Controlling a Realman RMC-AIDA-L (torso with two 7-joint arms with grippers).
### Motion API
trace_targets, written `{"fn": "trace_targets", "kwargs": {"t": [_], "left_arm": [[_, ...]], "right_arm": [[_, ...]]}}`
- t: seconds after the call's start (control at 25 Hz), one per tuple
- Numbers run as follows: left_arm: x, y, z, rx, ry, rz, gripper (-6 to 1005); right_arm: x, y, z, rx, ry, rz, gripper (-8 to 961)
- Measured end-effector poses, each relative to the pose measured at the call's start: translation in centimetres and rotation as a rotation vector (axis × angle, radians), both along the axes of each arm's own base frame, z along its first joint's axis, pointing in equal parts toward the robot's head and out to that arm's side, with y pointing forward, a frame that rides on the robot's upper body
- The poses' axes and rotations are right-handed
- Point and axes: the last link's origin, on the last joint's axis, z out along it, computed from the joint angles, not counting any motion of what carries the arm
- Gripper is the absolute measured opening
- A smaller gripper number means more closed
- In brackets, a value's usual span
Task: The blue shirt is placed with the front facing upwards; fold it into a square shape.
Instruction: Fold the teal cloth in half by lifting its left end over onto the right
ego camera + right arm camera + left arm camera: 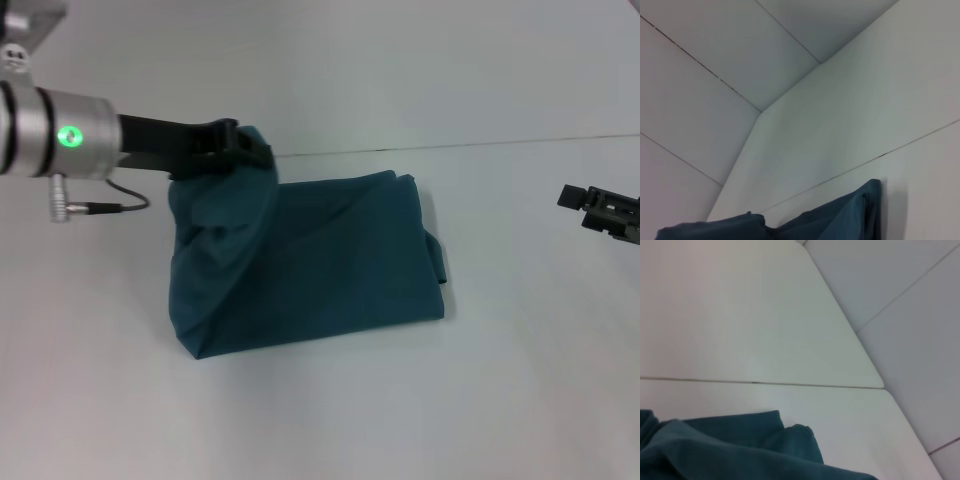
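While you watch, left gripper [235,148] pinches lifted left end of blue shirt [330,260], mid tabletop [400,400]; right gripper [600,212] idle near right edge, fingers open.

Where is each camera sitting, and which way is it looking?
Head view: on the robot's head, looking forward and down at the white table and the blue shirt; the left gripper lifts the shirt's left end, the right gripper waits off to the right.
Left wrist view: on the left arm, looking across the table over the shirt; no robot parts show.
Right wrist view: on the right arm, looking over the table at the shirt; no robot parts show.
Shared: all three see the shirt.
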Motion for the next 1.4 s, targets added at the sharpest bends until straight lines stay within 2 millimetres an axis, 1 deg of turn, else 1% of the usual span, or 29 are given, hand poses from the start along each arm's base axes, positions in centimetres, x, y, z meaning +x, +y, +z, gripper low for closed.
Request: {"fn": "trace_targets", "kwargs": {"t": [0.2, 0.36, 0.4, 0.48, 0.56, 0.6, 0.68, 0.88, 1.08, 1.28, 1.4], "left_arm": [[1.0, 0.2, -1.6, 0.024, -0.019, -0.015, 88], [1.5, 0.2, -2.3, 0.029, -0.023, -0.026, 87], [1.8, 0.2, -3.0, 0.025, -0.017, -0.031, 87], [2.1, 0.2, -3.7, 0.016, -0.011, -0.034, 87], [2.1, 0.2, -3.7, 0.016, -0.011, -0.034, 87], [2.6, 0.1, -4.6, -0.006, -0.003, -0.042, 87], [3.0, 0.1, -5.3, -0.015, 0.005, -0.055, 87], [3.8, 0.1, -6.4, -0.024, 0.014, -0.072, 87], [4.0, 0.5, -7.6, -0.005, 0.045, -0.063, 87], [4.0, 1.0, -8.1, 0.029, 0.069, -0.055, 87], [4.4, 1.0, -8.6, 0.023, 0.095, -0.071, 87]], "right_arm": [[0.1, -0.1, -0.1, -0.002, 0.001, -0.003, 928], [0.1, -0.2, -0.1, -0.004, 0.004, -0.003, 928], [0.1, -0.2, -0.1, -0.005, 0.004, -0.003, 928], [0.1, -0.2, -0.1, -0.005, 0.004, -0.002, 928], [0.1, -0.2, -0.1, -0.005, 0.004, -0.003, 928], [0.2, -0.3, -0.1, -0.005, 0.003, -0.003, 928], [0.2, -0.3, 0.0, -0.005, 0.003, -0.005, 928], [0.4, -0.5, 0.0, -0.006, 0.005, -0.009, 928], [0.4, -0.5, -0.1, -0.008, 0.005, -0.01, 928], [0.4, -0.5, -0.1, -0.009, 0.005, -0.011, 928], [0.5, -0.6, -0.2, -0.011, 0.008, -0.014, 928]]}}
